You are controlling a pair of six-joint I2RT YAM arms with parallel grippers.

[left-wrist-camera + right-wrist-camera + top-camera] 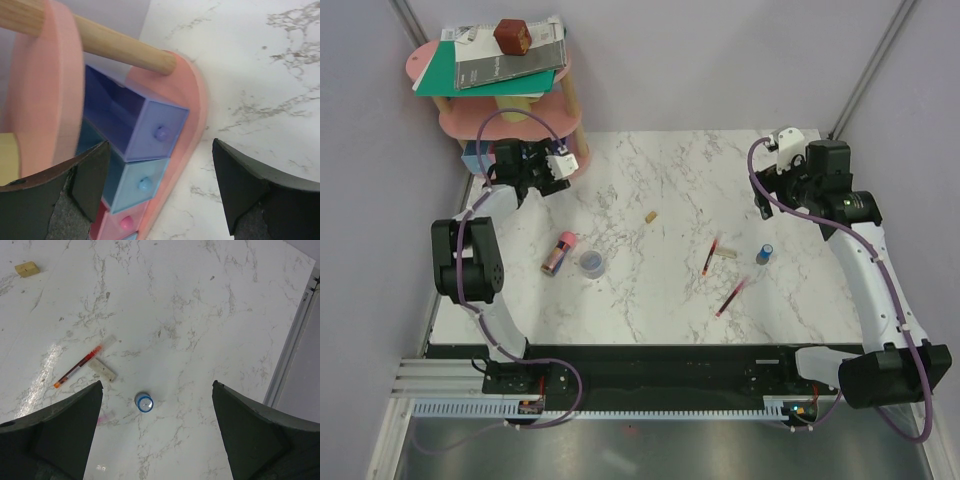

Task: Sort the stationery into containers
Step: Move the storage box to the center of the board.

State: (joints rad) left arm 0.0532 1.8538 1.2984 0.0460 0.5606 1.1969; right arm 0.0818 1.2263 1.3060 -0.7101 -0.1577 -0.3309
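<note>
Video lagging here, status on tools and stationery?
Left tool open, facing coloured plastic bins on pink shelf. Right tool open, small blue cylinder ahead. Thin red pens loose on marble table. Nothing blocking.

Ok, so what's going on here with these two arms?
A stationery sort, barely started. The left gripper, open and empty, faces the row of bins on the bottom tier of the pink shelf. The right gripper hangs open above the table, near the small blue cylinder and a red pen, both lying loose.
</note>
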